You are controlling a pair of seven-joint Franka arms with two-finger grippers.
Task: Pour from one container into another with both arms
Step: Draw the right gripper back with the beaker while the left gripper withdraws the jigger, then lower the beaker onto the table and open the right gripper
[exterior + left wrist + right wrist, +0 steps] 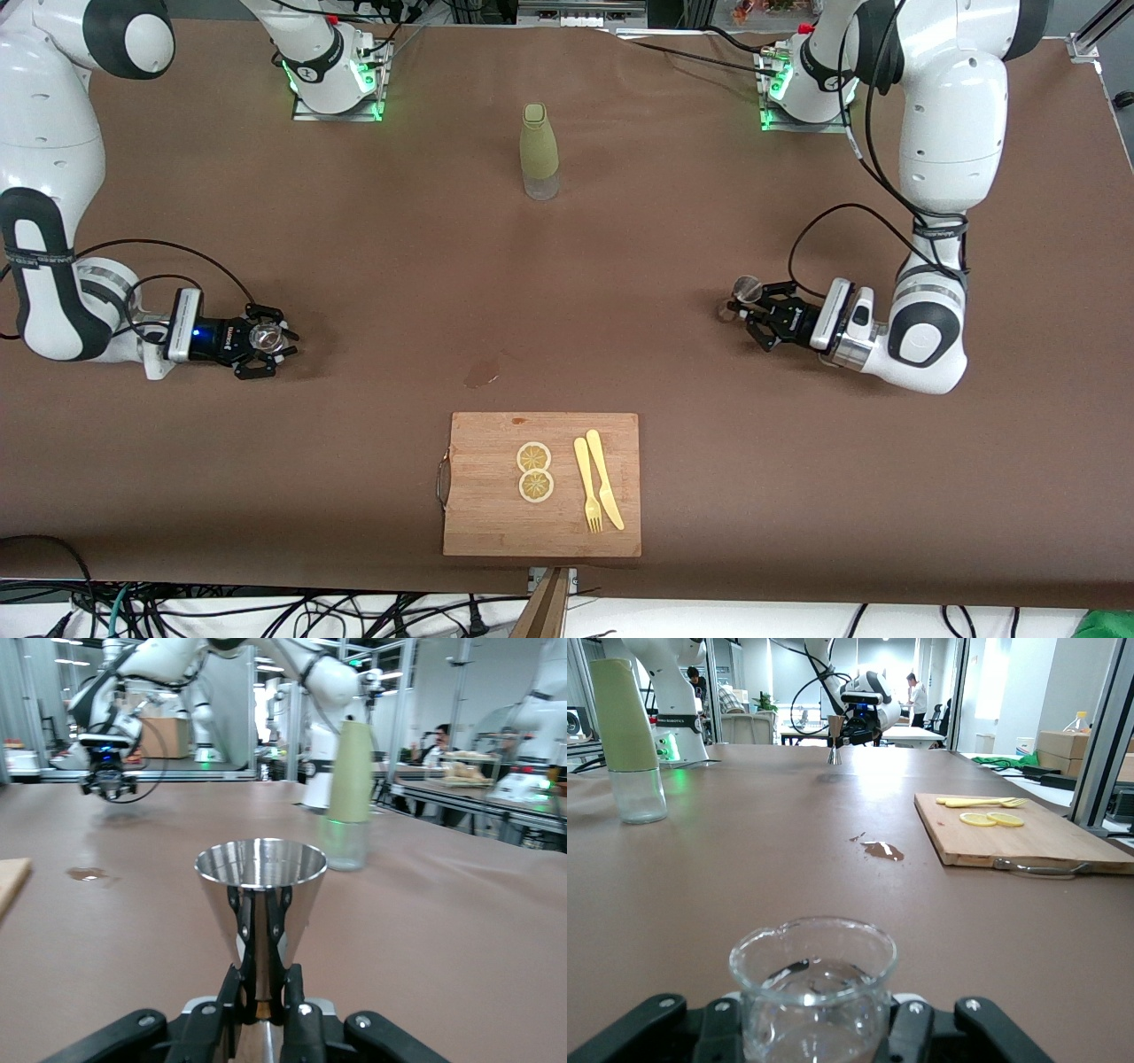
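A: The left pincer [749, 312] is closed on the narrow waist of the jigger [260, 904], holding it upright low over the surface [372, 257] at the left arm's end.

B: And the right pincer [276, 340]?

A: Clamped around the clear glass [812, 988], upright between its fingers, low at the right arm's end.

B: What lies between the two?

A: A small wet patch [483, 372], a cutting board [478, 505] with lemon slices [534, 470], fork [587, 486] and knife [604, 478], and an olive-green bottle [539, 151].

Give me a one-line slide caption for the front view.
Left gripper shut on the metal jigger, right gripper shut on the small glass, both low over the brown table.
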